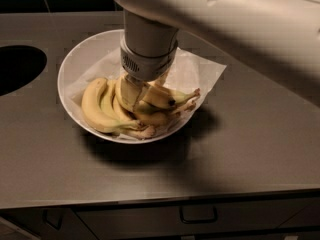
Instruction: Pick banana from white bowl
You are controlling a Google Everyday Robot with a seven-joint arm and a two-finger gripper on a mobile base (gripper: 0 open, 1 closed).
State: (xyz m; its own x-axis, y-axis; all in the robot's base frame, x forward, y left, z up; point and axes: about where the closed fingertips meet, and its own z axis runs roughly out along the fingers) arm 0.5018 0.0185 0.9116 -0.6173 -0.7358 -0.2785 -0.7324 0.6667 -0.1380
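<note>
The gripper [132, 95] is down inside the white bowl [66, 68], right of the bowl's centre, hanging from a grey wrist cylinder [148, 48] under the broad pale arm [225, 14] that crosses the top of the view from the right. Its tip sits buried among the fruit, so whether it is clamped on anything or released cannot be told. The banana [160, 97] lies in the right half of the bowl, just beside the gripper's tip and touching it or nearly so, its stem end pointing out toward the right rim. A bunch of curved bananas [99, 107] fills the left half, pressed against the near-left wall. Crinkled white paper [201, 72] lines the bowl and spills over its right edge onto the grey counter [250, 149]. Open counter spreads to the right and in front of the bowl, up to the front edge; a dark round opening [15, 69] cuts the surface at far left, near the bowl but apart from it. A drawer handle [198, 215] shows below the counter's front edge
</note>
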